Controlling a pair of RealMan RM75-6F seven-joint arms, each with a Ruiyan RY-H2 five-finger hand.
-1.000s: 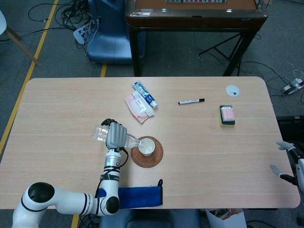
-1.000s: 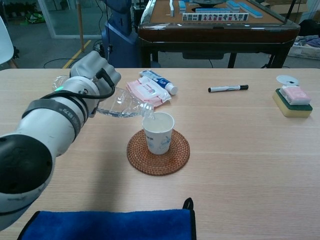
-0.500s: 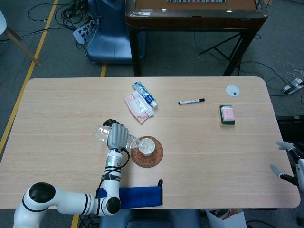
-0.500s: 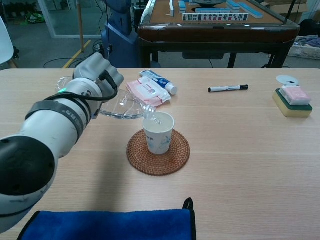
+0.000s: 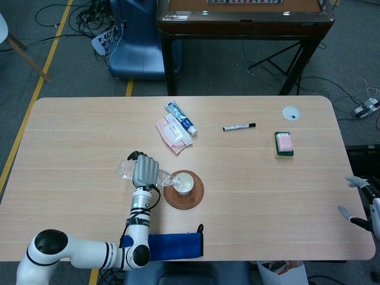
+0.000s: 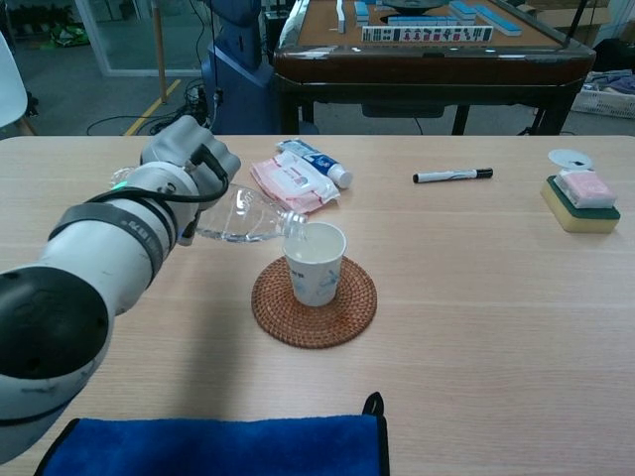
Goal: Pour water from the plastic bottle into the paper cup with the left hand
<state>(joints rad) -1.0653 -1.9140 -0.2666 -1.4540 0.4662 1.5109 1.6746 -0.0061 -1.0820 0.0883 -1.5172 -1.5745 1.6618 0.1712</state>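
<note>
A: Chest view, status?
B: My left hand (image 6: pixel 184 151) grips the plastic bottle (image 6: pixel 248 216), tipped, mouth at the paper cup (image 6: pixel 315 263) rim. Cup stands on the woven coaster (image 6: pixel 314 302).
A: Right hand (image 5: pixel 360 202)?
B: Table edge, fingers apart, holding nothing.

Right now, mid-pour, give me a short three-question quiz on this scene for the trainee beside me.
1. True or false: the left hand holds the plastic bottle tipped on its side, its mouth at the rim of the paper cup.
2. What does the paper cup stand on? A) the blue cloth B) the woven coaster C) the sponge
3. Fill in: the black marker lies on the table between the toothpaste tube and the ____.

Key: 1 true; 2 B; 3 sponge.
</note>
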